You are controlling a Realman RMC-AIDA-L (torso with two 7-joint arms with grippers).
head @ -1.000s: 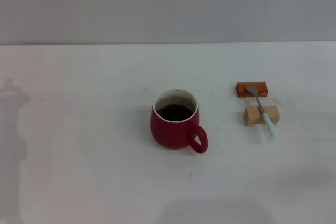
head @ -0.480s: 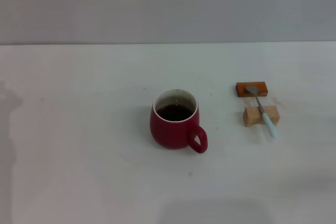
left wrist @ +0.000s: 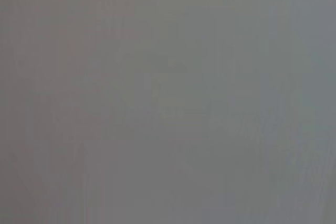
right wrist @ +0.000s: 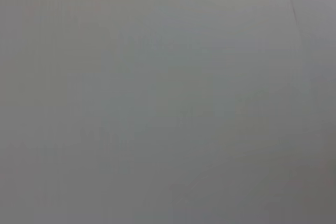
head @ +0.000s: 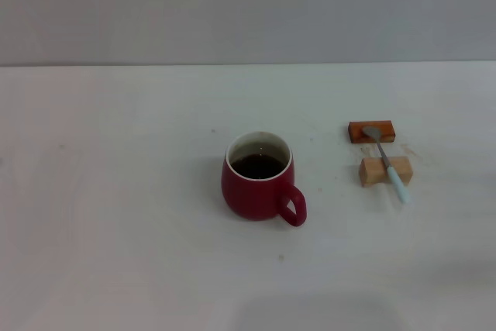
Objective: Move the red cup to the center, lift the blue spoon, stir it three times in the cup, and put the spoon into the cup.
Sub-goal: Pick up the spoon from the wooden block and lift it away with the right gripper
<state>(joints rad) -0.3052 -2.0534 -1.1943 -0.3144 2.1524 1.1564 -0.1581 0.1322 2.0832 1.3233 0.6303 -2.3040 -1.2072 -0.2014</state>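
White table (head: pixel 116 191) bears squat red cup (head: pixel 256 184), dark liquid inside.

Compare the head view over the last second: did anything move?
Only a faint shadow at the table's left edge faded away. The cup stayed centred, and the spoon stayed lying across the two blocks to its right. Neither gripper is in view.

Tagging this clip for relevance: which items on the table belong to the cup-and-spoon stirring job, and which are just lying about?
Belongs to the job:
- squat dark-red ceramic mug, dark liquid inside
- slim spoon with pale-blue handle, resting across two blocks

Just lying about:
- orange-brown wooden block
- tan wooden block

Neither gripper is in view.
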